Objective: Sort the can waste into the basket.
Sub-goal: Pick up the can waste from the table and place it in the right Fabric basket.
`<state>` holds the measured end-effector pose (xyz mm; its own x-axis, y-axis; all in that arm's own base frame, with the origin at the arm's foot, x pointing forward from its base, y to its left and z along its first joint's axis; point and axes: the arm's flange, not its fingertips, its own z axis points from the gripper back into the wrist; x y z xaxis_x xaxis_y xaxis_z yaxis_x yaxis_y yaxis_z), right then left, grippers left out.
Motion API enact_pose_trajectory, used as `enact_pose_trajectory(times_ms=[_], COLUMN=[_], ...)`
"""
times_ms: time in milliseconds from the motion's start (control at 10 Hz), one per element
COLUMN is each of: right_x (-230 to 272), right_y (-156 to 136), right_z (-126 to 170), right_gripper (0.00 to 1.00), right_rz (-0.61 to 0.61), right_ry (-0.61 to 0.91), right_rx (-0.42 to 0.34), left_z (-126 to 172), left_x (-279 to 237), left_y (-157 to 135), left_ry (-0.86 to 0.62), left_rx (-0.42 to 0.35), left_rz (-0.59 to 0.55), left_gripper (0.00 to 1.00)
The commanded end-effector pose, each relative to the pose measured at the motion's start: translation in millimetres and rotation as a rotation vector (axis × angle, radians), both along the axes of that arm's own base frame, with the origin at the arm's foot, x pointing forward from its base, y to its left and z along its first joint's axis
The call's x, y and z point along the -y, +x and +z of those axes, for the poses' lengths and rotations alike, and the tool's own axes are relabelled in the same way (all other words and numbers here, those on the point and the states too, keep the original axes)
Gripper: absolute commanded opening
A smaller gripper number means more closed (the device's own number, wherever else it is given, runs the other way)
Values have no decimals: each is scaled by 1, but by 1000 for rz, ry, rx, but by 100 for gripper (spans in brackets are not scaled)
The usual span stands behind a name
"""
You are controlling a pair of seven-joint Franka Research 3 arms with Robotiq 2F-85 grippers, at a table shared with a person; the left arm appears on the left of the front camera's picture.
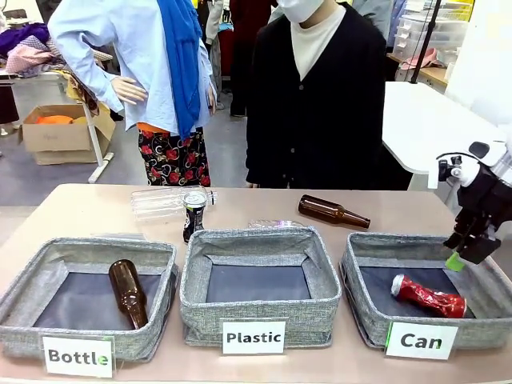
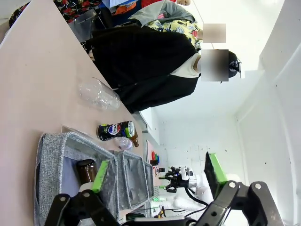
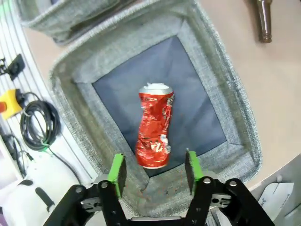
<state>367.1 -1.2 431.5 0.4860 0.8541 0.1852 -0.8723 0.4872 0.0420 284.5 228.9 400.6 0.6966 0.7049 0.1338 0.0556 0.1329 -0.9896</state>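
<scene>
Right gripper (image 3: 154, 170) was up over the near wall of the basket (image 3: 225, 99), its two green pads (image 3: 116, 168) spread apart, and there was nothing between them. Straight beyond those fingers, the crushed red can (image 3: 154, 134) lay flat on the dark floor of the basket, silver top pointing away from the wrist. From the front, that can rested toward the right of the bin labelled "Can", tilted a little, with the gripper hanging above the bin's right rim, clear of it.

Over to the left gripper (image 2: 157, 175): jaws stood wide open and empty, held up off the table (image 1: 80, 212) with the "Bottle" bin (image 1: 24, 296) beneath it. One brown bottle (image 1: 128, 292) lay inside that bin, neck toward the front.

The middle bin, labelled "Plastic" (image 1: 260, 308), sat between the other two, all three side by side in a row along the near edge.

Further out, the black can (image 1: 194, 212) stood upright on the table just behind the "Plastic" bin's back left corner, silver top up. A clear plastic bottle (image 1: 164, 202) lay on its side just beside it. A second brown bottle (image 1: 332, 212) lay on the table behind the gap between "Plastic" and "Can". At the far edge stood a person (image 1: 316, 104) in a black cardigan.
</scene>
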Motion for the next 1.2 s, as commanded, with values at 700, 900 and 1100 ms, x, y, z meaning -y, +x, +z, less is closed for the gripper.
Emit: enact_pose_trajectory(times_ms=[700, 900, 1100], right_x=[27, 47, 78], right_y=[42, 64, 69], right_z=[27, 29, 24], right_gripper=[100, 100, 100], right_rz=[-568, -824, -713], right_ry=[708, 1021, 1205], right_rx=[-222, -581, -771], left_z=[5, 5, 5], left_x=[0, 0, 0], left_y=[-3, -3, -3], left_ry=[-19, -19, -19], left_rx=[3, 3, 3], left_rz=[1, 1, 1], left_gripper=[100, 100, 100])
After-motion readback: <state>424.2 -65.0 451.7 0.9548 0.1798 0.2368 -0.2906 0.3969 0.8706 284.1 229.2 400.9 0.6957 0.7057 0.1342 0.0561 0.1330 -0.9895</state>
